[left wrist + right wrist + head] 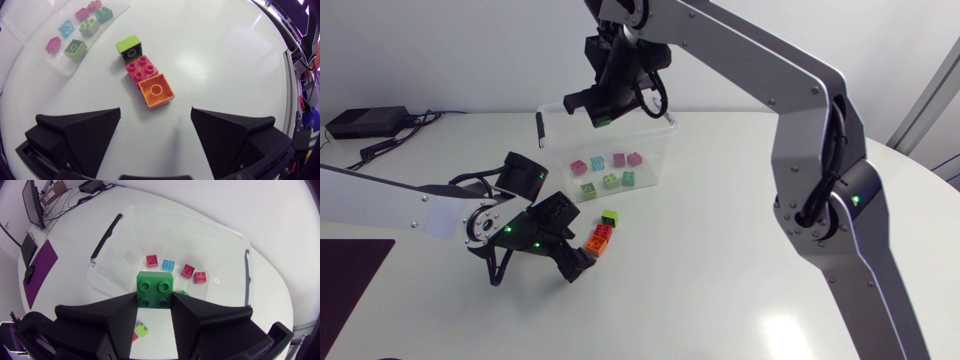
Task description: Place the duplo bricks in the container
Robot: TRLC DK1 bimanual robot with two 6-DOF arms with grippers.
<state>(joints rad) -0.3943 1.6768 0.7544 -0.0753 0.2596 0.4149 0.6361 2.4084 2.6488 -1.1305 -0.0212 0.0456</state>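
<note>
Three bricks [140, 68] on white table [225, 60]

A robotics lab: left arm [380, 205] and right arm [800, 95] over a white table [720, 270] with a cabled box [360, 122].

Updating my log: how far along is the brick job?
Done: several bricks lie in the container. In hand: the right jaws grip a dark green brick above it. Left: lime brick, pink brick and orange brick on the table, ahead of the open left jaws.
</note>
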